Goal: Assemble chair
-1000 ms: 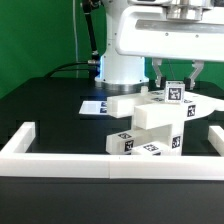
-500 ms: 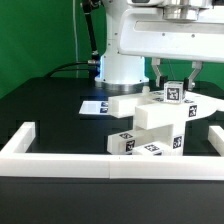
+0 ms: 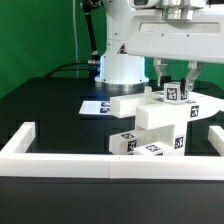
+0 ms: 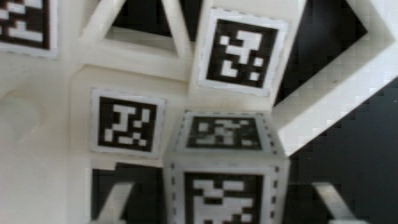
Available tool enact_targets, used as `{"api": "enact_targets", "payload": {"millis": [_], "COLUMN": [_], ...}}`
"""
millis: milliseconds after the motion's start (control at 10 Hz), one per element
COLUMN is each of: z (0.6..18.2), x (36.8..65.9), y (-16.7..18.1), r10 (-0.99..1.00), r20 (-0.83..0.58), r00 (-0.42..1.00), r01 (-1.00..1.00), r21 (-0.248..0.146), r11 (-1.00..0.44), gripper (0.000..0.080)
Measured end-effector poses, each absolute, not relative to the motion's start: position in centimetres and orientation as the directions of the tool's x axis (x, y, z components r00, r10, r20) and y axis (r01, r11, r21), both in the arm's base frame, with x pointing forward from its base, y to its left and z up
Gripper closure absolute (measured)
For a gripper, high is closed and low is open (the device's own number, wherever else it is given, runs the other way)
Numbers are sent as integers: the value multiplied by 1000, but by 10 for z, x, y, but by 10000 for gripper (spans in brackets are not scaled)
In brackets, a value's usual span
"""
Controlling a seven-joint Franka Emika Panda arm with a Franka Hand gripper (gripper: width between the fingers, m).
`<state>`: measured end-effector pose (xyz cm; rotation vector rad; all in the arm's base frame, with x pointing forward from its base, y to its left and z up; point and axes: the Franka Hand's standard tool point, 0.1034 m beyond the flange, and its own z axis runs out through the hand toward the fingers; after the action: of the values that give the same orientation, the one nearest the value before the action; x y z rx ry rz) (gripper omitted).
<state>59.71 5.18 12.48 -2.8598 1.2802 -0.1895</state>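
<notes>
The chair (image 3: 150, 122) is a stack of white blocky parts with black-and-white tags, standing at the exterior view's right behind the front rail. A square white leg (image 3: 176, 95) with a tag on its face sticks up from the top of it. My gripper (image 3: 176, 84) comes down from above, one finger on each side of that leg, shut on it. In the wrist view the leg (image 4: 222, 150) fills the middle with tags on two faces, and the gripper (image 4: 222, 205) has its fingers (image 4: 118, 195) flanking it. Below lie tagged slabs and the X-braced frame (image 4: 160, 40).
A long low white rail (image 3: 60, 165) runs along the front, with short side walls at both ends. The marker board (image 3: 97, 107) lies flat behind the chair, near the arm's white base (image 3: 120, 65). A green curtain hangs at the back.
The gripper and the leg it holds have turned in place. The rest of the chair has shifted very slightly right; everything else stays put.
</notes>
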Motion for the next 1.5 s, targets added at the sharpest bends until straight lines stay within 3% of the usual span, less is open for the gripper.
{"api": "enact_targets", "payload": {"millis": [700, 800, 900, 1000, 1100, 1200, 1500], "z": [124, 124, 124, 124, 124, 124, 124], "x": [597, 597, 596, 596, 597, 596, 596], "y": [57, 58, 58, 58, 59, 61, 68], "r10": [-955, -968, -963, -952, -948, -926, -788], "r20": [54, 44, 46, 49, 50, 57, 83], "r00": [293, 249, 267, 301, 313, 372, 610], "r01": [-949, -962, -957, -947, -943, -921, -784], "r21": [-101, -105, -104, -102, -100, -98, -82], "r11": [-297, -252, -270, -305, -317, -376, -615], "gripper": [511, 439, 439, 254, 254, 170, 151]}}
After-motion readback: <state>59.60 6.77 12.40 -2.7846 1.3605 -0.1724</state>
